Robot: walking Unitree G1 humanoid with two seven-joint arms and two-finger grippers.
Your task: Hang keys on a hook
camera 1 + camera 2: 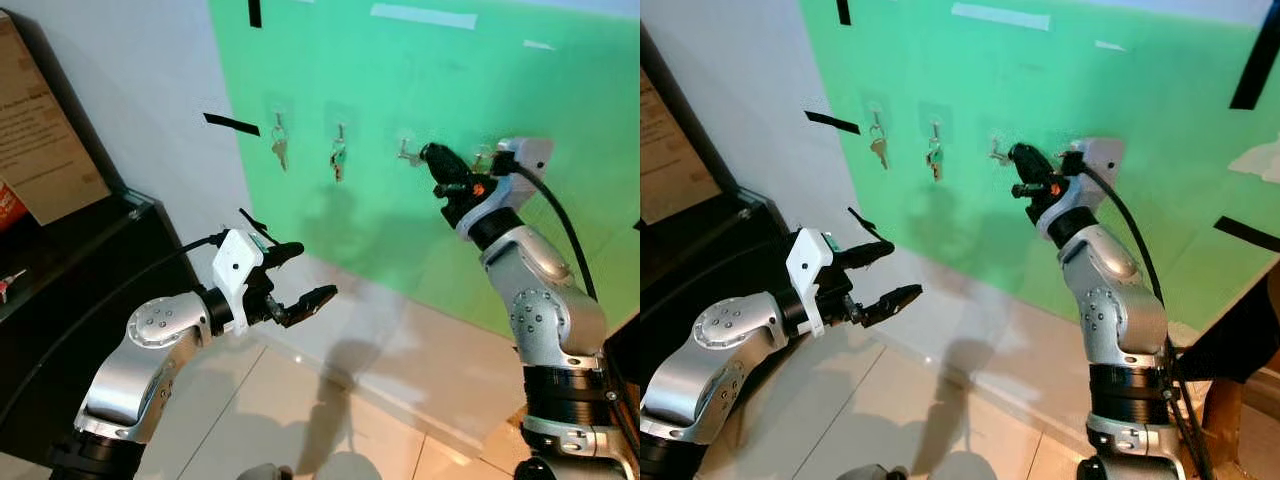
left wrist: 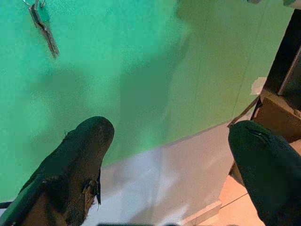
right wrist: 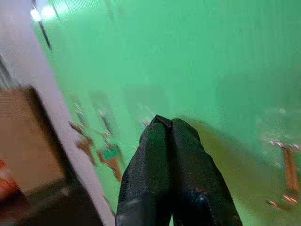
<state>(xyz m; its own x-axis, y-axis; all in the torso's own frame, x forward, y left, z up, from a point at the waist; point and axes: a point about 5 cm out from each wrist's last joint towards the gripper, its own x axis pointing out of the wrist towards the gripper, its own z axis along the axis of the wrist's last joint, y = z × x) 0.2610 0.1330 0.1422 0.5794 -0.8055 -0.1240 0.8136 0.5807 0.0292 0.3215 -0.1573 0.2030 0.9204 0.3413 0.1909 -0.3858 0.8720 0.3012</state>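
- The right silver arm rises from a black joint at the waist, bends at the elbow and reaches up and forward, a black cable looping off its white wrist block.
- The right claw [image 1: 432, 154] of two long black fingers is raised high at the arm's tip, its fingers [image 3: 171, 155] pressed together.
- The left silver arm is bent low and extends forward at mid height.
- The left claw [image 1: 305, 272] has its two black fingers [image 2: 77, 165] spread wide apart, nothing between them.
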